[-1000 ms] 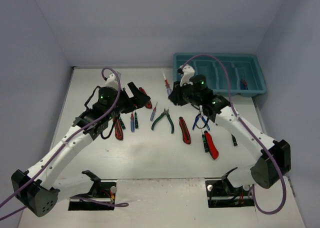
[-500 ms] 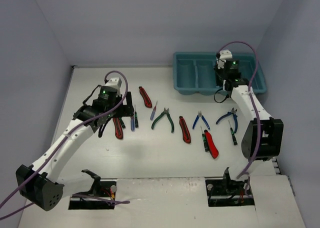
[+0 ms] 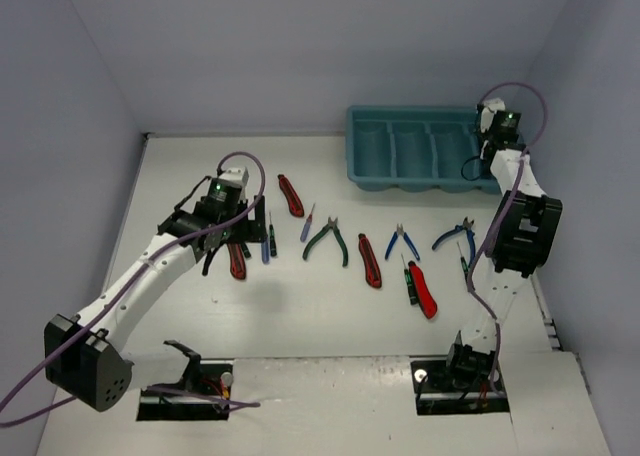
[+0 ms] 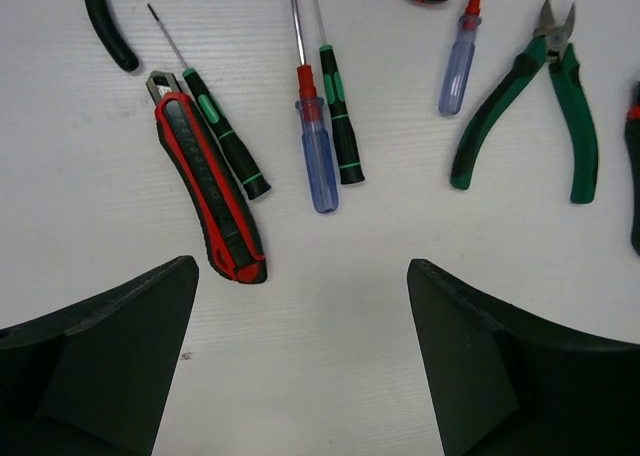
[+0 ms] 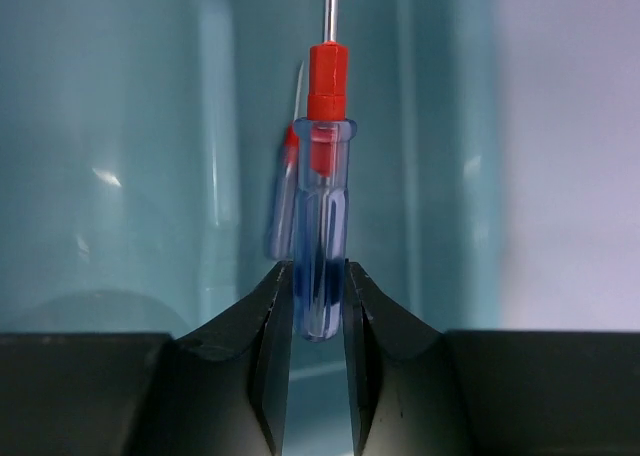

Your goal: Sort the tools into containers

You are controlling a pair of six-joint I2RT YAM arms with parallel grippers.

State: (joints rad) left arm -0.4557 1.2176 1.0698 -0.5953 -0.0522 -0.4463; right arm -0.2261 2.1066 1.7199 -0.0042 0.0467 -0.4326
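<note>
My right gripper [image 5: 317,288] is shut on the blue handle of a screwdriver [image 5: 320,226] with a red collar. It holds it over the rightmost compartment of the teal tray [image 5: 110,176], where another blue screwdriver [image 5: 283,191] lies. From above, this gripper [image 3: 492,154] is at the tray's [image 3: 420,183] right end. My left gripper [image 4: 300,311] is open and empty above the table, just short of a red-and-black utility knife [image 4: 208,191], a dark green screwdriver [image 4: 228,141] and a blue screwdriver [image 4: 318,151]. It shows in the top view [image 3: 235,224] too.
Tools lie in a row across the table: green pliers [image 3: 327,238], two blue pliers [image 3: 402,241] [image 3: 455,236], utility knives [image 3: 290,194] [image 3: 369,260] [image 3: 422,288] and thin screwdrivers [image 3: 410,279]. Walls close in the left, back and right sides.
My right arm has swung from the middle of the table to the tray's right end with the screwdriver. My left arm has shifted slightly over the left tools.
</note>
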